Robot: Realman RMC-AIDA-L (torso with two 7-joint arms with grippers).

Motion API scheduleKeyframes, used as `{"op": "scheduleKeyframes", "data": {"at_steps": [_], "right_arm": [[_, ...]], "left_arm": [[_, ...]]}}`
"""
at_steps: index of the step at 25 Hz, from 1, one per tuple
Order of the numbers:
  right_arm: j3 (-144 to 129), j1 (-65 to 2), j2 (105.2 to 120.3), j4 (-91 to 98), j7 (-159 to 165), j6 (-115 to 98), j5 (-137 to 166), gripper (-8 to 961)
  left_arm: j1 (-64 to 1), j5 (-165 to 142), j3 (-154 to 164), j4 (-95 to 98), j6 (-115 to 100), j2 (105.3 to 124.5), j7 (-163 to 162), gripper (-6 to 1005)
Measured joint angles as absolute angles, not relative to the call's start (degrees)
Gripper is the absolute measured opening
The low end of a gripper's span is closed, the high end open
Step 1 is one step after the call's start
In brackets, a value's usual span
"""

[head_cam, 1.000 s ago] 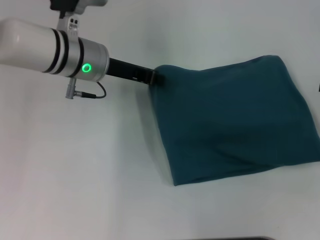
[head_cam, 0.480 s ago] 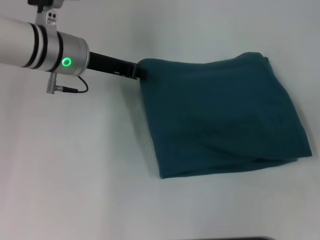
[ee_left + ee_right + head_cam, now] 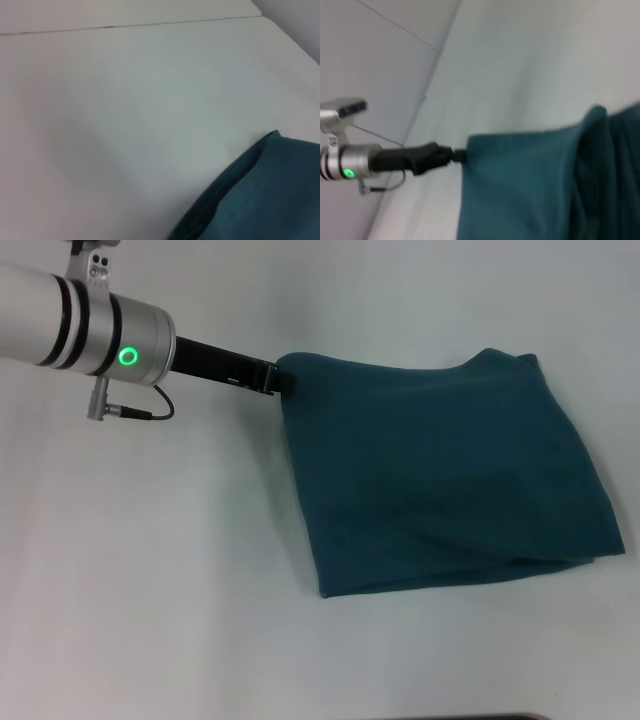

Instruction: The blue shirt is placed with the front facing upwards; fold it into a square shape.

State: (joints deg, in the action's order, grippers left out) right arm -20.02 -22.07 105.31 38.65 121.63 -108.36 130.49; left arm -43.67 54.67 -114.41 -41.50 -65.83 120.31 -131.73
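The blue shirt (image 3: 450, 480) lies folded into a rough four-sided shape on the white table (image 3: 150, 570), with plain fabric facing up and layered edges along its right side. My left gripper (image 3: 278, 380) reaches in from the upper left and is shut on the shirt's far left corner. The right wrist view shows the same grip, left gripper (image 3: 459, 156) on the corner of the shirt (image 3: 530, 185). In the left wrist view only an edge of the shirt (image 3: 265, 200) shows. My right gripper is out of view.
The white table stretches to the left of the shirt and in front of it. A thin seam (image 3: 130, 25) runs across the surface far off in the left wrist view. A dark strip (image 3: 480, 717) marks the near edge.
Over the last second the left arm drew back to the left, dragging the shirt's corner and the whole shirt leftward. In the last half second almost nothing moved.
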Motion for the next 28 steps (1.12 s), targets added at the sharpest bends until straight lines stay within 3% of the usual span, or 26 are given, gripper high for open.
{"op": "scheduleKeyframes", "data": {"at_steps": [10, 19, 28], "right_arm": [[-21.32, -23.08, 106.69, 36.19, 121.6, -104.76, 134.79, 775], [-23.19, -24.4, 108.33, 34.8, 121.23, -101.38, 134.83, 703], [-24.7, -24.43, 108.82, 34.58, 121.16, -100.87, 135.49, 631]], "left_arm": [[-43.83, 54.59, -113.9, -41.63, -66.23, 120.55, -131.39, 0], [-43.68, 54.57, -113.82, -41.59, -66.07, 120.67, -131.3, 1], [-43.76, 53.87, -113.9, -41.57, -65.84, 120.76, -131.23, 0]]}}
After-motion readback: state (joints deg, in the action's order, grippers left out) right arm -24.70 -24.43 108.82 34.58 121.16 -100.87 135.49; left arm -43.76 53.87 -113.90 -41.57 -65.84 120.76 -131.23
